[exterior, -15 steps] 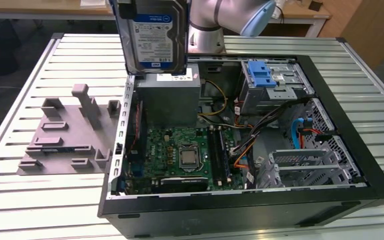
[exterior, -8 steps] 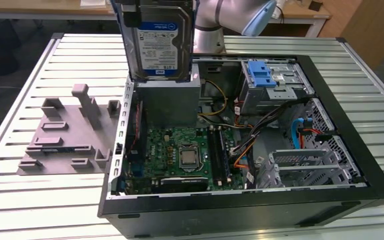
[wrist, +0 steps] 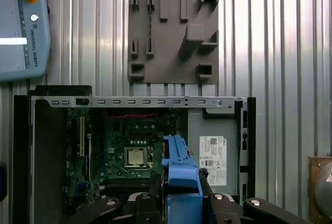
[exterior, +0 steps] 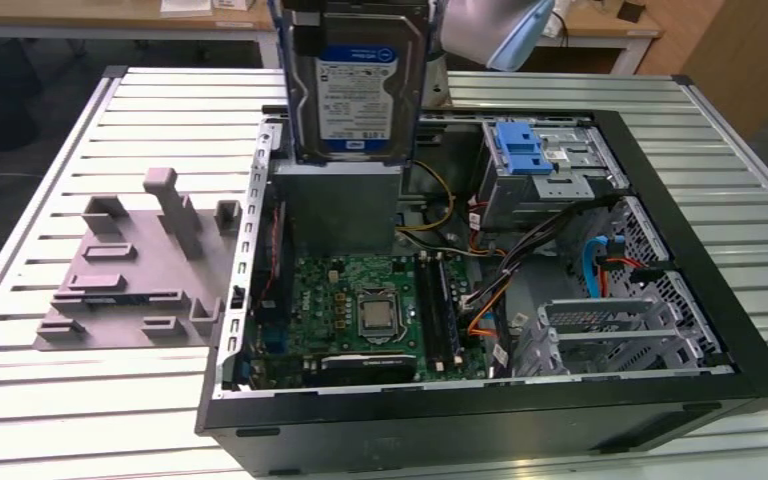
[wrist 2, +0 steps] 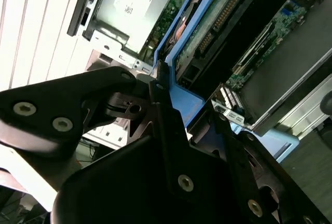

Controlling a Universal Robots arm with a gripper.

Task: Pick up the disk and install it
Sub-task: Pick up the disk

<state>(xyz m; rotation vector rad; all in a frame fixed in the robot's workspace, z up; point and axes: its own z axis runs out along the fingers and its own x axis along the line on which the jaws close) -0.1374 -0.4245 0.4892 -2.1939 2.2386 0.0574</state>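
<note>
One disk (exterior: 357,90), silver-grey with a white-and-blue label and a blue plastic frame. It is held upright in the air, label toward the exterior view's camera. It hangs at 12 o'clock over the open case, clear of the bays, directly above the power supply.

One gripper (wrist 2: 174,97), black. In both wrist views its fingers (wrist: 206,185) are closed against the blue frame of the disk (wrist: 180,175), one on either side, holding it firmly. In the second wrist view the green underside of the disk (wrist 2: 210,19) runs away from the fingers.

One computer case (exterior: 491,420), black, lying on its side with the cover off, on a slatted metal table (exterior: 64,400).

Contents of the case, by the exterior view:
- power supply (exterior: 337,210), grey box, at 11 o'clock; its white sticker (wrist: 212,159) faces the first wrist view
- drive cage (exterior: 551,170), silver metal with a blue latch, at 1 o'clock
- motherboard (exterior: 357,300), green, at 7 o'clock, with the processor socket (exterior: 376,312) near its middle
- cables (exterior: 484,300), orange and black, between motherboard and cage

One fixture plate (exterior: 131,270), grey, with raised blocks and slots. It lies on the table at 9 o'clock, just beside the case.

One pendant (wrist: 21,27), pale grey with a red button, beside the table in the first wrist view.
</note>
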